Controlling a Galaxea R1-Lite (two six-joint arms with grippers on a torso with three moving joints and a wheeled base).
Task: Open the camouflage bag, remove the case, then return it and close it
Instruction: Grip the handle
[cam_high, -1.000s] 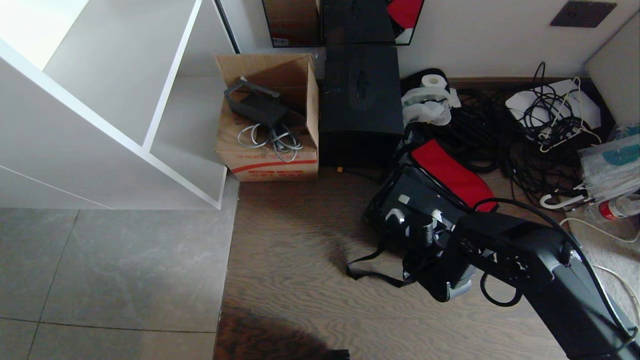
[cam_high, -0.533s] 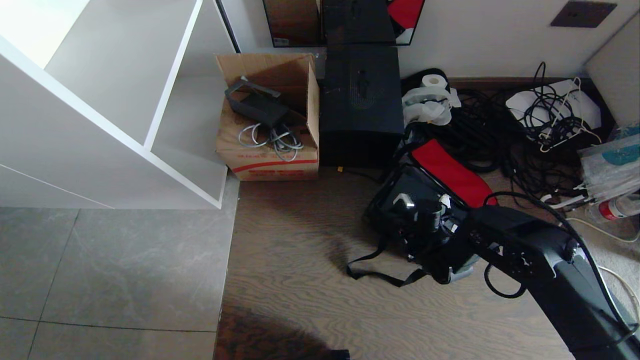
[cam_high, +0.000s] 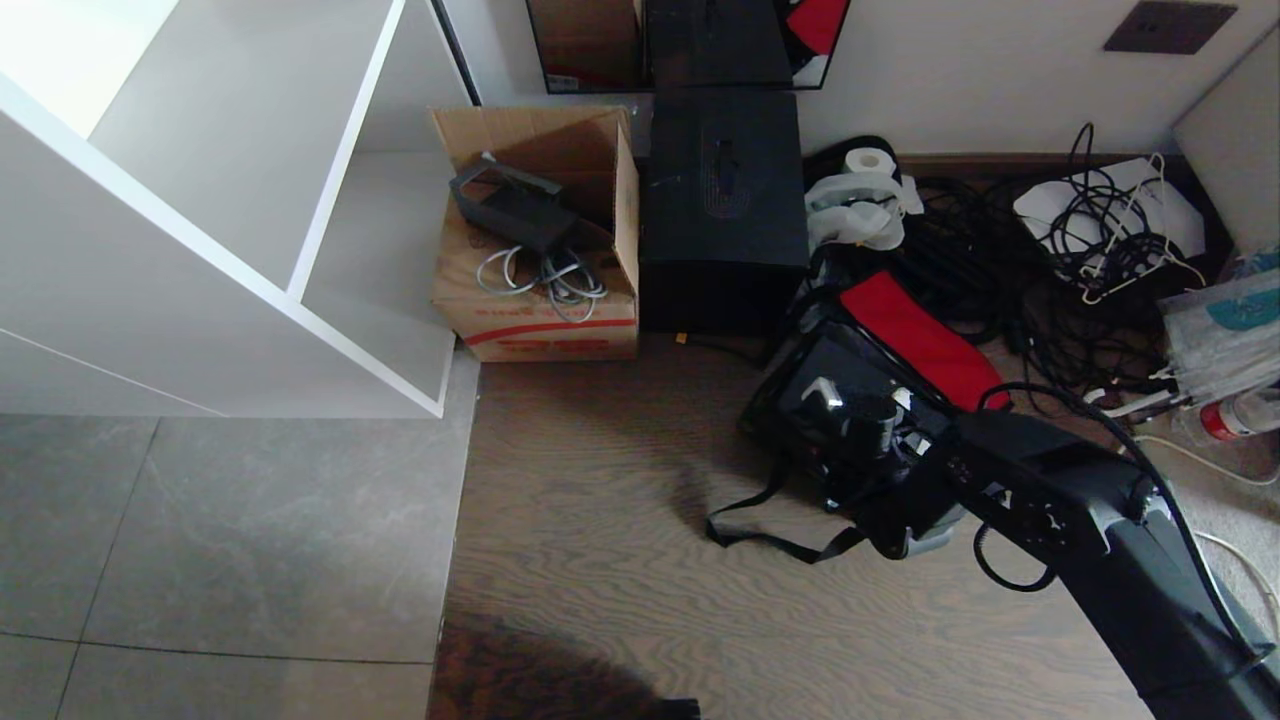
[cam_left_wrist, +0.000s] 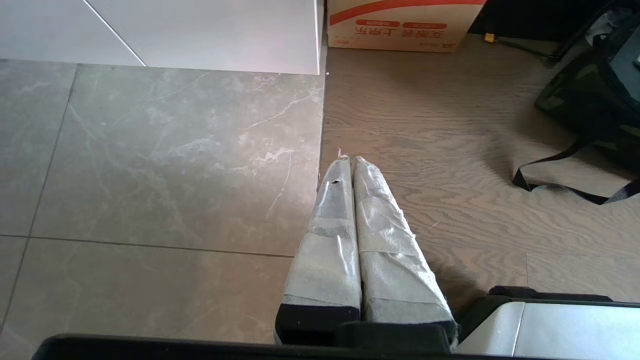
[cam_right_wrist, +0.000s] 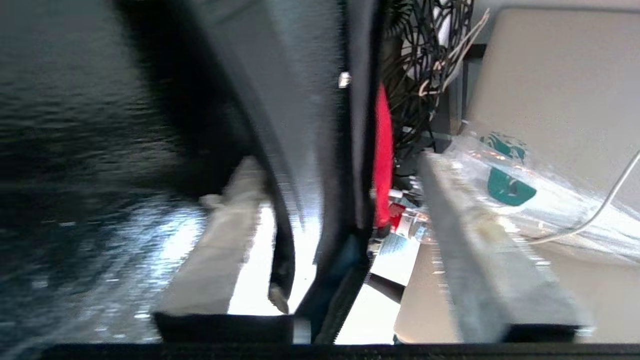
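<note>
Where the wood-grain floor (cam_high: 620, 560) met the cable tangle (cam_high: 1010, 260), the camouflage bag (cam_high: 790, 395) lay with its lid thrown back, soft red lining (cam_high: 925, 338) showing. Inside it sat the case (cam_high: 835, 385), flat, black and glossy. The right end effector (cam_high: 885, 425) hung over the case, its taped fingers (cam_right_wrist: 220, 250) parted around the bag's edge (actual contact unclear). A black webbing strap (cam_high: 775, 540) trailed across the floor. The left end effector (cam_left_wrist: 350, 162) hovered over the wood-grain floor by the grey marbled tile (cam_left_wrist: 160, 150), its wrapped fingers pressed together.
</note>
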